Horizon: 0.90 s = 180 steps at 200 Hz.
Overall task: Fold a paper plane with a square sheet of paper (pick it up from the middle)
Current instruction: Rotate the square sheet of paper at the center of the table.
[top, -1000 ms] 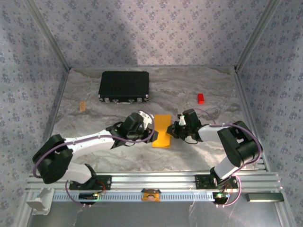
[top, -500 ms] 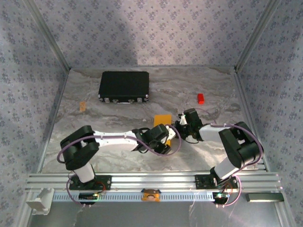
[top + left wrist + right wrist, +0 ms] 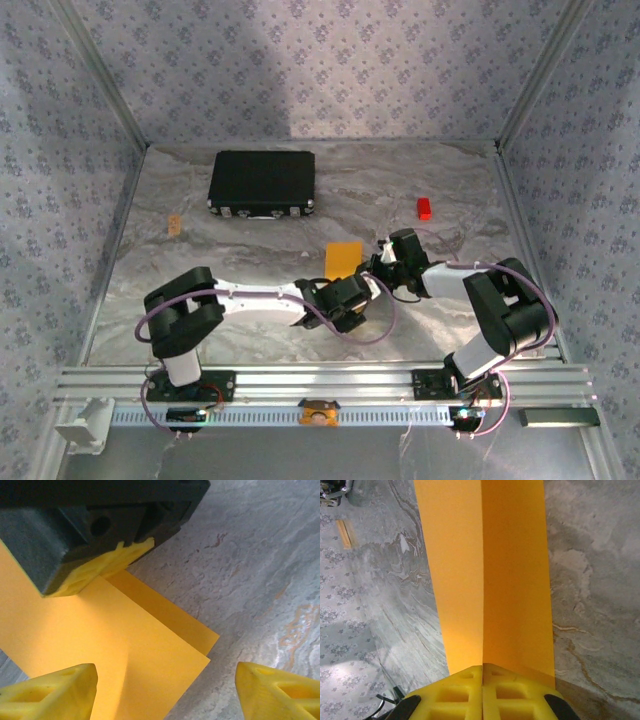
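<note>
Notes a grey, marble-patterned worktop (image 3: 270, 340), shut in on three sides by blue-grey patterned fabric walls (image 3: 320, 70) with slanting aluminium corner posts (image 3: 111, 90). Finds an aluminium rail (image 3: 320, 378) along the near edge, carrying both arm bases.

Locates the thin bright orange-yellow sheet of paper (image 3: 343, 258) just right of the worktop's middle, doubled over. Records two layers with slightly offset corners in the left wrist view, and a straight line down the sheet's middle in the right wrist view; cannot tell crease from layer edge.

Finds the right hand (image 3: 383, 268) clamped on the paper's right side, yellow fingers (image 3: 455, 697) pressed together over it. Finds the left hand (image 3: 350, 298) spread wide at the sheet's near end, gripping nothing, one yellow fingertip (image 3: 55, 690) over paper, the other over bare worktop.

Places a black rectangular hard case (image 3: 262, 183) far left, well apart from the paper. Places a small red block (image 3: 424, 208) far right and a small tan strip (image 3: 174, 226) near the left wall. Sees open surface between case and paper and along the near left. Notes the right arm's elbow close to the right edge.
</note>
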Tool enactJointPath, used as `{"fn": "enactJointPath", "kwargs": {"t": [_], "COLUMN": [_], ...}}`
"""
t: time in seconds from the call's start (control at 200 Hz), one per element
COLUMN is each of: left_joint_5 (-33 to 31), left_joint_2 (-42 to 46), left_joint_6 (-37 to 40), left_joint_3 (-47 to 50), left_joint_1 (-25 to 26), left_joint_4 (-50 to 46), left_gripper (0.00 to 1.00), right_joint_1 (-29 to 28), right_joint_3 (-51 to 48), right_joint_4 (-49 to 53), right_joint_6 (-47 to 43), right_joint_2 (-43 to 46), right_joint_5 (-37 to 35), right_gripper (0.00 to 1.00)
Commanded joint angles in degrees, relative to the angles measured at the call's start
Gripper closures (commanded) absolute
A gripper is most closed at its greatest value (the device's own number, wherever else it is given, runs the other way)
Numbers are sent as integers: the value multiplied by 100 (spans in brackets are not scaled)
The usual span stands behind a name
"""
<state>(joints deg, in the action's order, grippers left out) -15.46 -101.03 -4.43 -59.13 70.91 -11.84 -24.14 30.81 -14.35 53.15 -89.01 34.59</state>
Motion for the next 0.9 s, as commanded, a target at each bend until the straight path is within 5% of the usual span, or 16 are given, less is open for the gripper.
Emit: {"fn": "enactJointPath", "kwargs": {"t": [0.0,0.415,0.894], "left_joint_5": [-349,-522,-469], "left_joint_2": [-108,-101,42], "left_joint_6": [159,176,128], "left_joint_3": [-146,-199,-92], "left_joint_1": [54,63,65], "left_joint_4": [-121,-88,41], "left_gripper": [28,41,80], "right_joint_1": [41,76,94], "right_joint_3": [50,-12,-101], "right_joint_4": [54,-7,-41], "right_joint_6": [78,143,168], "right_joint_2": [95,108,142], "right_joint_5": [110,102,52], "right_gripper": [92,90,85]}}
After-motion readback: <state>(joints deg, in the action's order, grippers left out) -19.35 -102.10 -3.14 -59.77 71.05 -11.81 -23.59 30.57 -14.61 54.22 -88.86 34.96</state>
